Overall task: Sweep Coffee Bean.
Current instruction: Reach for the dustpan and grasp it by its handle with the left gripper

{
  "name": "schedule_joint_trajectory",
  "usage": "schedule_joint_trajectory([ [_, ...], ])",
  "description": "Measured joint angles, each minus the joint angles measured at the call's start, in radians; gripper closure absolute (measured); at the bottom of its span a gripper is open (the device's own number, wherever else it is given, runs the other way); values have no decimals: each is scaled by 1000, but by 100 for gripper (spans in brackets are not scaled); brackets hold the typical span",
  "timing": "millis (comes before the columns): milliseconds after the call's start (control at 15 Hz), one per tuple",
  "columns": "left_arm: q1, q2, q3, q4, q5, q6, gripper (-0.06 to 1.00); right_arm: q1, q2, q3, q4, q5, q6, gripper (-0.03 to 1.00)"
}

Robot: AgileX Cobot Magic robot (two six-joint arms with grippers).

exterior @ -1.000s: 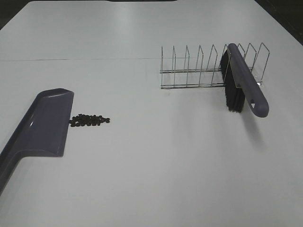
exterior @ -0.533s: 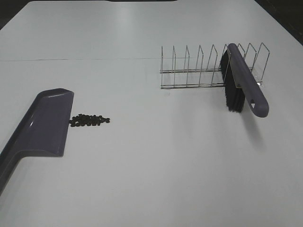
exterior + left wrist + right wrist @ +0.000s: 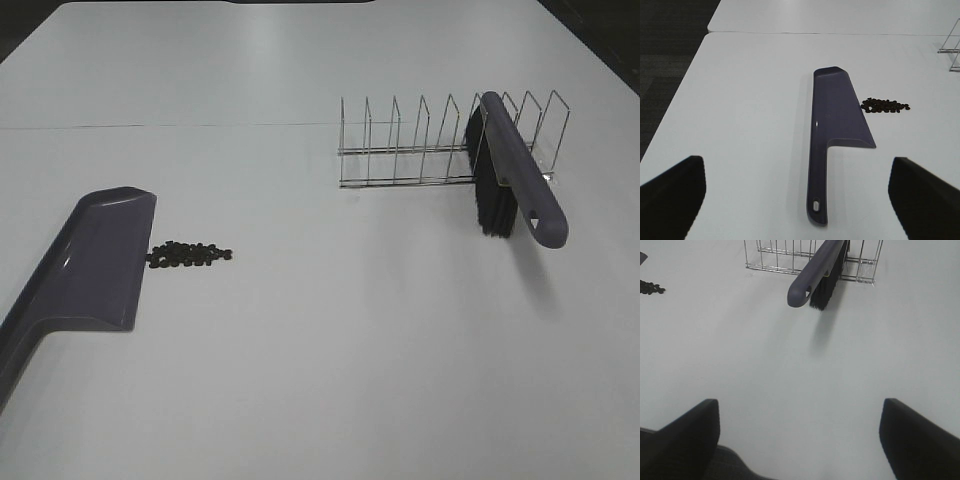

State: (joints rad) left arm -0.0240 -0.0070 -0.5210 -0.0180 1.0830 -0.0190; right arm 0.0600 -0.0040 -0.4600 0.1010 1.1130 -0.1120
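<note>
The coffee beans [image 3: 190,255] lie in a small dark cluster on the white table, just right of the purple dustpan [image 3: 95,265], which lies flat at the left. The purple brush [image 3: 520,180] with black bristles leans in the wire rack [image 3: 420,150] at the back right. Neither gripper shows in the exterior view. In the left wrist view my left gripper [image 3: 796,167] is open and empty, above the dustpan [image 3: 837,110] handle, with the beans [image 3: 885,105] beside the pan. My right gripper [image 3: 799,410] is open and empty, well short of the brush [image 3: 815,270].
The wire rack [image 3: 775,255] has several upright dividers, and the brush handle sticks out of it towards the front. The table's left edge and dark floor [image 3: 665,60] show in the left wrist view. A seam [image 3: 150,126] runs across the table.
</note>
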Motion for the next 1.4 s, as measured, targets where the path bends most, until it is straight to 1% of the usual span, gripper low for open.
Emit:
schedule_joint_trajectory([
  [1400, 0, 0, 0, 0, 0, 0, 4, 0, 0, 0, 0, 0, 0, 21],
])
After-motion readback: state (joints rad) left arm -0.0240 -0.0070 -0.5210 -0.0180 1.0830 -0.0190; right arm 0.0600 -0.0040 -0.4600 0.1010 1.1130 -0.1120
